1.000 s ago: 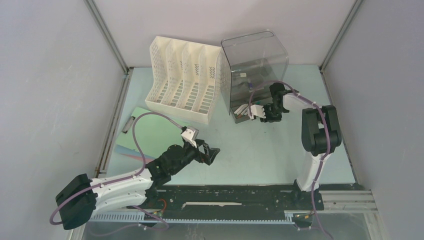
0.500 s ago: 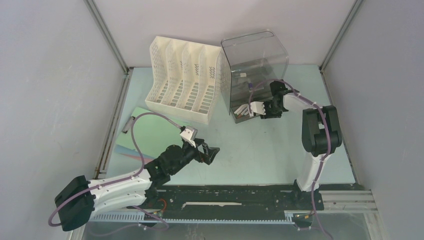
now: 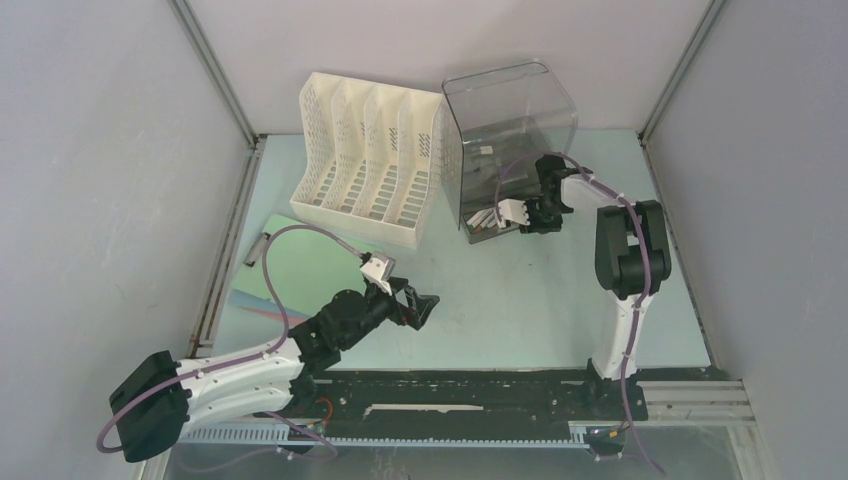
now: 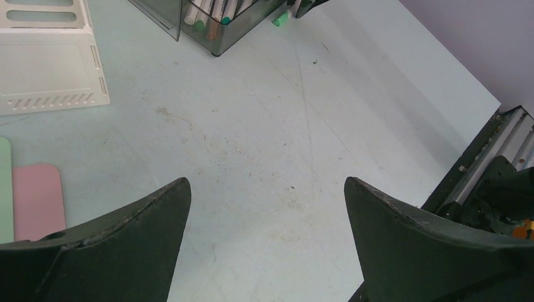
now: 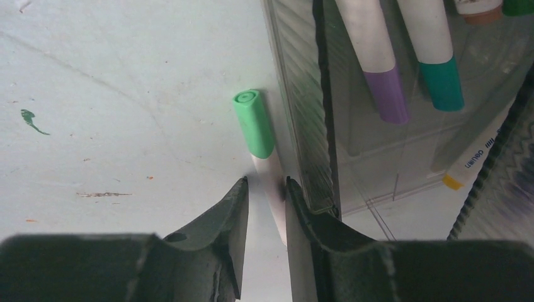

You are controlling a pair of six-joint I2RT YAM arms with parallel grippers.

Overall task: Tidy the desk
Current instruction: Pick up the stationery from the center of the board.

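Note:
The desk (image 3: 520, 300) is a pale mint-green tabletop. My right gripper (image 3: 536, 214) is low on it, against the front of a clear plastic bin (image 3: 510, 115). In the right wrist view its jaws (image 5: 266, 182) are nearly together around the white barrel of a green-capped marker (image 5: 255, 123). The marker lies on the desk beside the bin wall (image 5: 302, 113) and also shows in the left wrist view (image 4: 281, 19). My left gripper (image 3: 420, 303) hovers over the bare desk middle, open wide and empty (image 4: 264, 182).
The bin holds several markers (image 5: 384, 75). A white slotted file rack (image 3: 370, 160) stands at the back left. A green clipboard (image 3: 300, 262) over a pink sheet (image 4: 38, 198) lies at the left. Grey walls and aluminium rails edge the desk.
My right gripper has moved a little back toward the clear bin. My left gripper has barely shifted.

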